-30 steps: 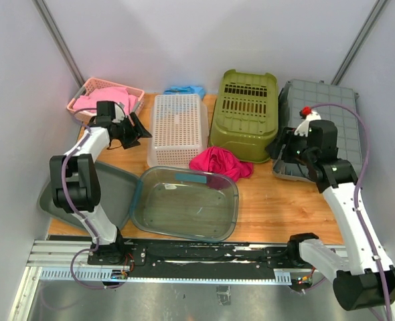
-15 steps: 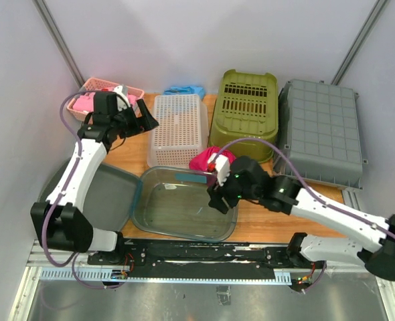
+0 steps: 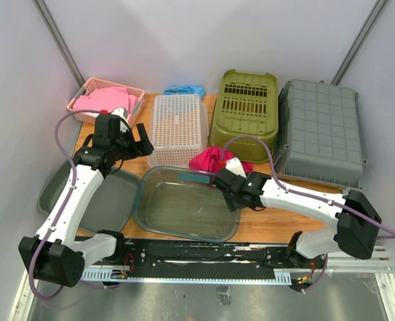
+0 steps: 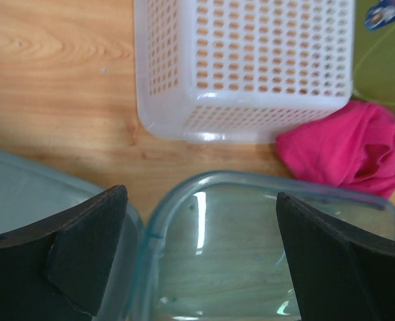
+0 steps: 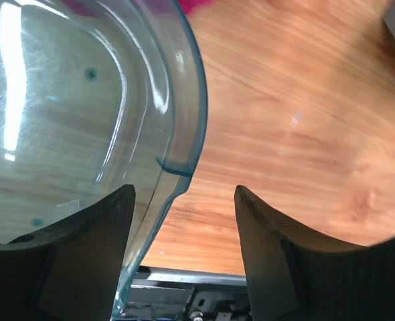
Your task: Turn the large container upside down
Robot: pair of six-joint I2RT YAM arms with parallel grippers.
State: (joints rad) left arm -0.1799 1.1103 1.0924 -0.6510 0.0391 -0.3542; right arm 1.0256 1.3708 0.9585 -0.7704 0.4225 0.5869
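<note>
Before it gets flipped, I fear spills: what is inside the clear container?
The clear container looks empty; the wooden table shows through its floor. The right gripper covers its right rim.

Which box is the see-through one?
The clear, blue-tinted plastic tub at the front; the wooden table shows through its bottom. The white mesh basket, olive-green basket, grey crate and pink basket are all opaque.

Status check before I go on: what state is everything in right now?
Clear container: upright, empty.
White basket: upside down.
Green basket: upside down.
Grey crate: upside down.
Pink basket: upright, holding cloth.
Left gripper: jaws open, holding nothing.
Right gripper: jaws open, straddling container rim.
</note>
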